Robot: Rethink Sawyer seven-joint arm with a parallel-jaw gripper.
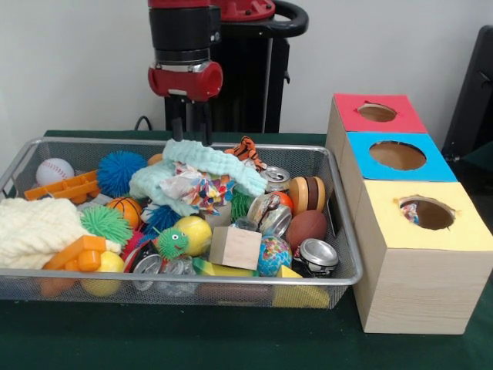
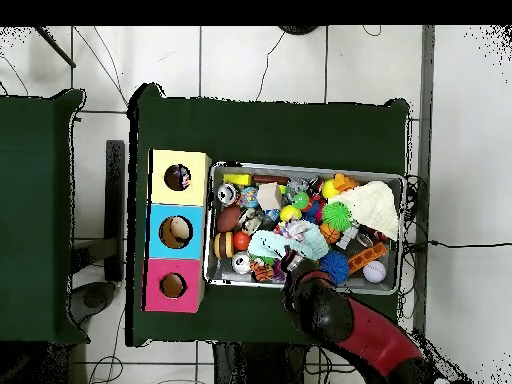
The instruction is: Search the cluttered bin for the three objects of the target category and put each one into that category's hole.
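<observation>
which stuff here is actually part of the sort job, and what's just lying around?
Job:
- gripper, fingers open, over the bin
- wire bin and its clutter, e.g. baseball, can; target category can't be told from the pictures
- wooden box with red hole, blue hole, yellow hole

Lying about:
- second green table
- floor cables

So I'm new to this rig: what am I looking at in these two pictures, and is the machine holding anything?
It is one robot arm with a gripper. One picture looks across the table, the other straight down from above. On the green table stands a wire bin full of toys, balls, cans and cloths. Beside it are three boxes with a hole on top: red, blue, yellow. The gripper hangs over the bin's far edge, fingers slightly apart, holding nothing.
</observation>
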